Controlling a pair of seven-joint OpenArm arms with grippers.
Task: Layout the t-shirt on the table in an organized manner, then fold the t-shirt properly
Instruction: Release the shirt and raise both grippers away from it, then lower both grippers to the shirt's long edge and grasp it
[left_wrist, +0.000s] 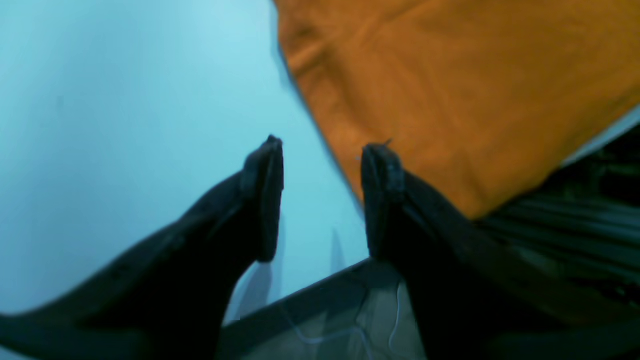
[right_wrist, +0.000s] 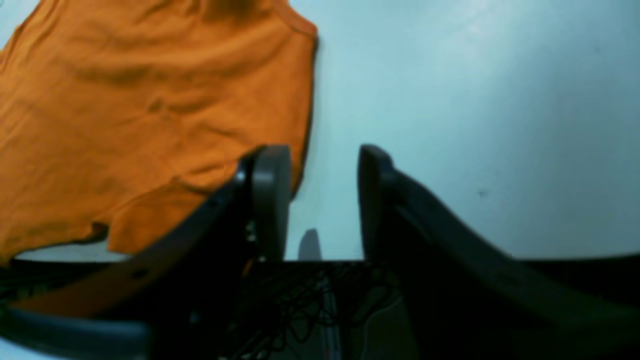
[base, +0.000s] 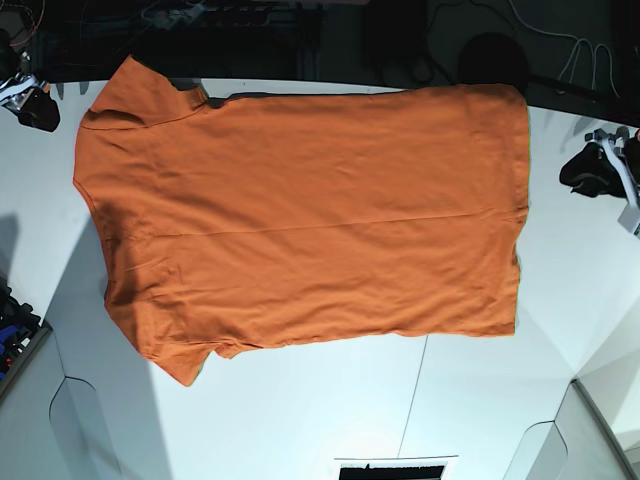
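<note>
The orange t-shirt lies spread flat on the white table, sleeves toward the left and hem toward the right, with its far side reaching the table's dark edge. My left gripper hovers just off the hem corner; in its wrist view the gripper is open and empty, one finger beside the shirt's edge. My right gripper stands by the far sleeve. Its own view shows this gripper open with bare table between the fingers and the t-shirt to its left.
A thin dark seam crosses the near tabletop. Cables and dark equipment sit beyond the far edge. The table's edge drops off right under my left gripper. A dark object sits at the left border.
</note>
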